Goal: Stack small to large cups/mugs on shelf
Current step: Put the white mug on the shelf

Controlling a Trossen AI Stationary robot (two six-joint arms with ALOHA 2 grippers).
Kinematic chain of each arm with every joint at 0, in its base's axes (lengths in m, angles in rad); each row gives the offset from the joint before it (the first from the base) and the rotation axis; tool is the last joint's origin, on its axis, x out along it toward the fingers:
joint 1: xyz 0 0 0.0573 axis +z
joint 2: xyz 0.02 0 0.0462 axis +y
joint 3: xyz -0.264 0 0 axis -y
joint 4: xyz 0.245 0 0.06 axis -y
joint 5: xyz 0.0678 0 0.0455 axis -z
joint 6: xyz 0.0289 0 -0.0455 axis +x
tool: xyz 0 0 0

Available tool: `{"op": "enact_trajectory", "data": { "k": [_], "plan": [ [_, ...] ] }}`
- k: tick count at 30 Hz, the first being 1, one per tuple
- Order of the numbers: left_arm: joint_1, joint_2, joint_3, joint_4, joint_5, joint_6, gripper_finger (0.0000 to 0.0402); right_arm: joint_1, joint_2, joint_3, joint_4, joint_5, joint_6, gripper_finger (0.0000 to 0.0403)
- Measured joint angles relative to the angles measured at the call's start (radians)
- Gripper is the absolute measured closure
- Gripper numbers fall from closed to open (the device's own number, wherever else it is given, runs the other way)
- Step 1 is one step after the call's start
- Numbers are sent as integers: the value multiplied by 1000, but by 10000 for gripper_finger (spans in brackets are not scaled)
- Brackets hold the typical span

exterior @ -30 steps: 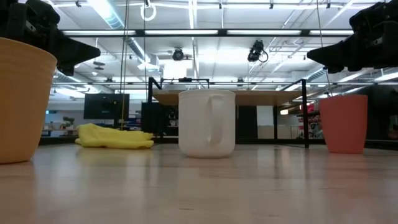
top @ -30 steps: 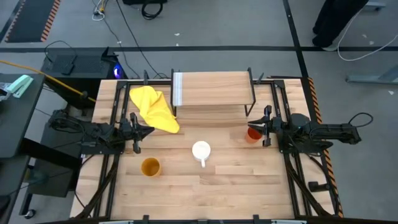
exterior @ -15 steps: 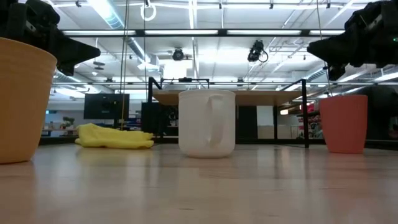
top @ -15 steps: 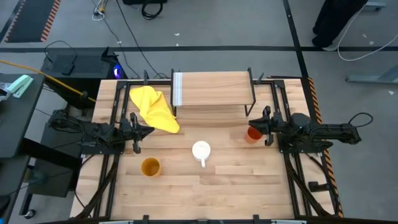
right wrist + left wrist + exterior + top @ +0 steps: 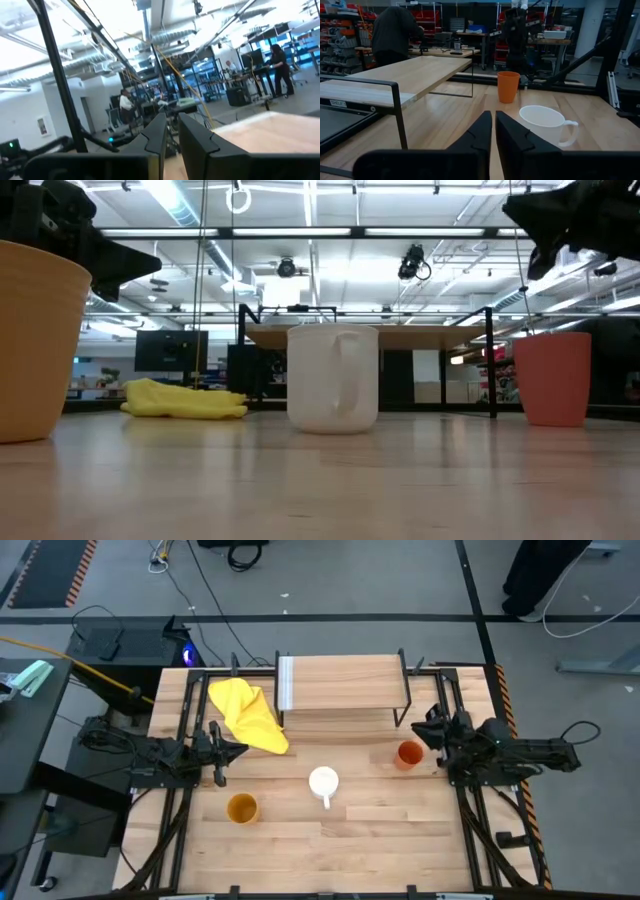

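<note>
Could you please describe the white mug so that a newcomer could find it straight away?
On the wooden tabletop, look in front of the shelf, near the middle. The white mug stands between the orange-red cup and the yellow-orange cup; it alone is white and has a handle.

yellow cloth (image 5: pixel 249 714) crumpled on tabletop's (image 5: pixel 380 830) far-left part | black cables (image 5: pixel 215 570) strewn over grey floor | person (image 5: pixel 395 32) in dark top bent at a workbench behind
</note>
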Motion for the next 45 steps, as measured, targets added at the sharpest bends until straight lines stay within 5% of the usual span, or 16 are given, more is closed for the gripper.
{"op": "enact_trajectory", "data": {
  "k": [9,20,29,38,45],
  "plan": [
    [0,0,0,0,0,0,374,1,63,173,-140,-105,44,345],
    [0,0,0,-2,1,-58,378,110,444,313,-173,-164,14,345],
    [0,0,0,-8,1,-112,375,375,645,314,-70,69,-38,345],
    [0,0,0,-17,1,-113,374,654,832,314,5,485,-59,345],
    [0,0,0,-19,1,-113,375,701,954,314,115,565,-39,345]
  ]
}}
